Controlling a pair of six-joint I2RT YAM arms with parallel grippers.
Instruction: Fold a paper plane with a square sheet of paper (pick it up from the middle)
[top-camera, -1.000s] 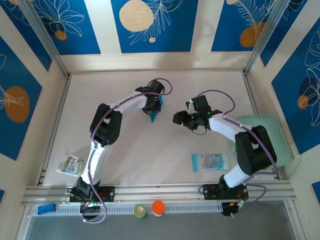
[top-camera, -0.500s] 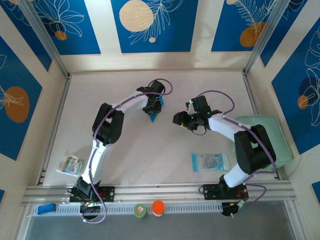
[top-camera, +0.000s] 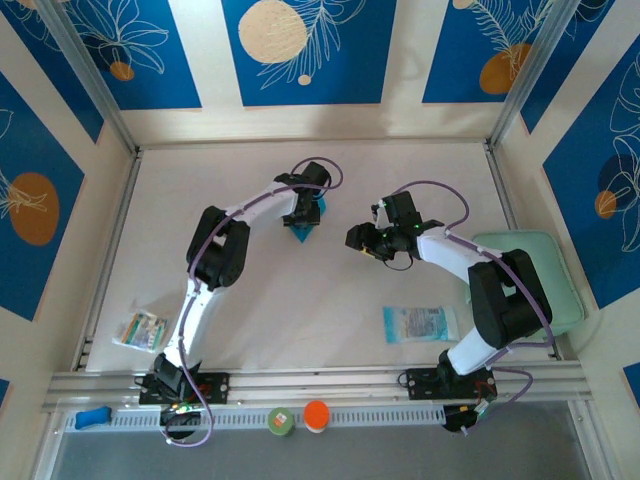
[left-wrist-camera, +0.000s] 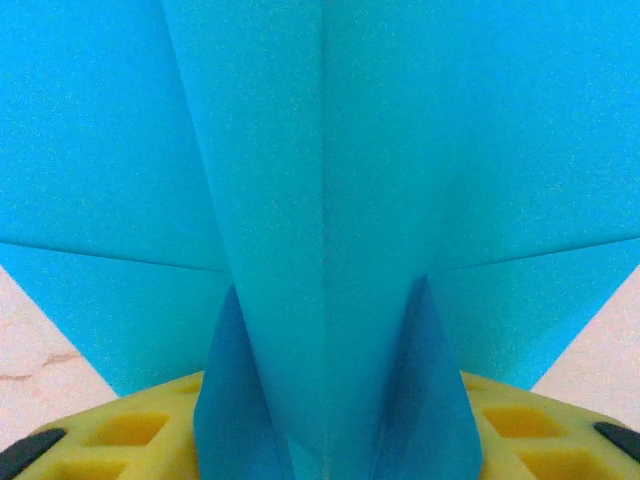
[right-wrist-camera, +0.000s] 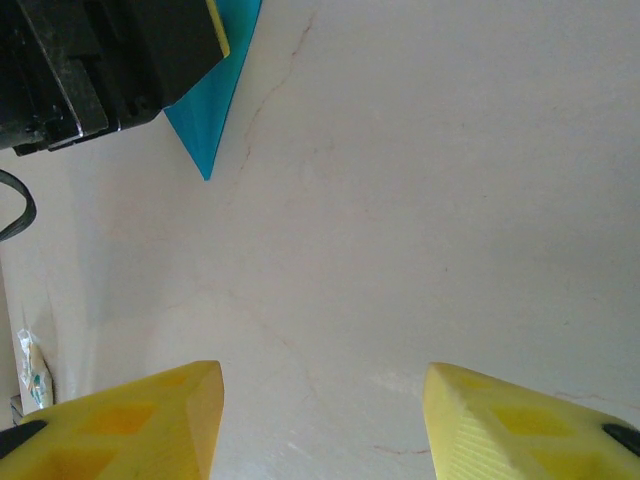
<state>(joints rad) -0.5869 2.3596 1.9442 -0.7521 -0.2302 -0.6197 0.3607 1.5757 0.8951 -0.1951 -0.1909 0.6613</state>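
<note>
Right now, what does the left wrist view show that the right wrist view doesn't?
From the left wrist: the paper plane close up, with its centre crease and side folds, rising between the yellow fingers of the left tool, which stand apart. From the right wrist instead: the plane's sharp tip poking out from under the left tool's black body, and the right tool open above the table. Shared: the cyan paper and the pale table surface.
</note>
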